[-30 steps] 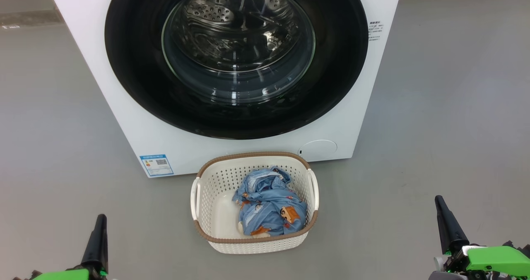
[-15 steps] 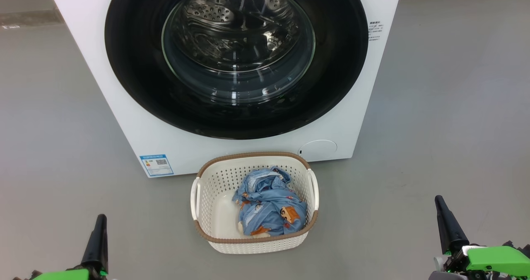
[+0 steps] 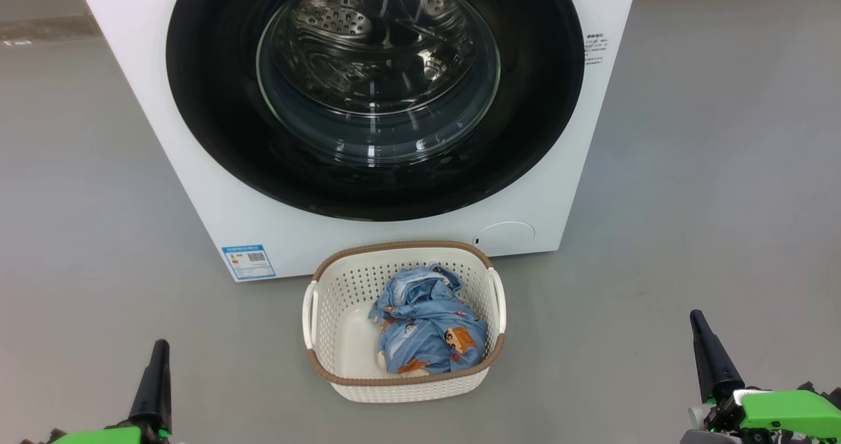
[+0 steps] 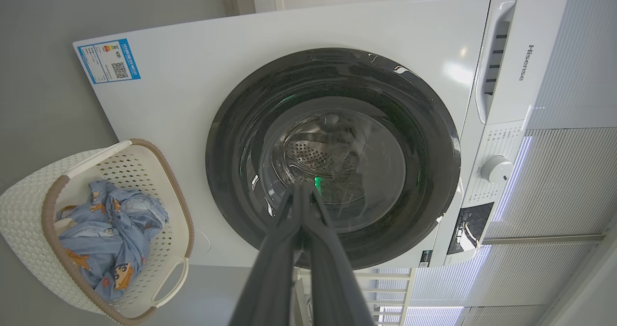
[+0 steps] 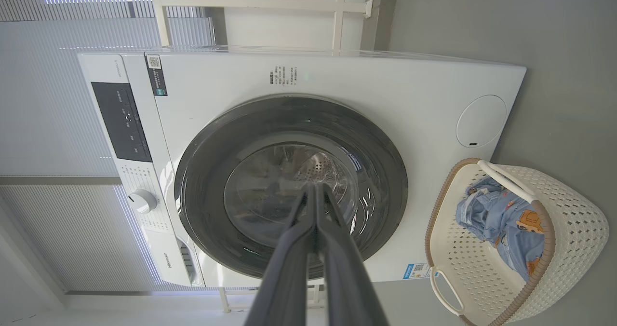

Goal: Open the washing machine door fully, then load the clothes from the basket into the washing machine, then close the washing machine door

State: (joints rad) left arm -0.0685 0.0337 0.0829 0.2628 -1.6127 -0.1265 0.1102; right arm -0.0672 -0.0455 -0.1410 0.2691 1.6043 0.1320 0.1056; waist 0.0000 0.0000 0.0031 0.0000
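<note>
The white washing machine (image 3: 197,188) stands ahead with its black-rimmed door (image 3: 217,135) closed flat against the front; the steel drum shows through the glass. On the floor before it sits the cream basket (image 3: 404,389) with blue printed clothes (image 3: 427,329) bunched in its right half. My left gripper (image 3: 158,358) is low at the left, shut and empty. My right gripper (image 3: 698,329) is low at the right, also shut and empty. Both hang well back from the basket. Each wrist view looks along closed fingers (image 4: 301,196) (image 5: 314,196) at the door (image 4: 241,123) (image 5: 202,171).
Bare grey floor (image 3: 690,201) lies on both sides of the machine and around the basket. A blue label (image 3: 248,262) marks the machine's lower left corner, a round white flap (image 3: 504,236) its lower right. Ribbed wall panels (image 4: 569,171) stand behind the machine.
</note>
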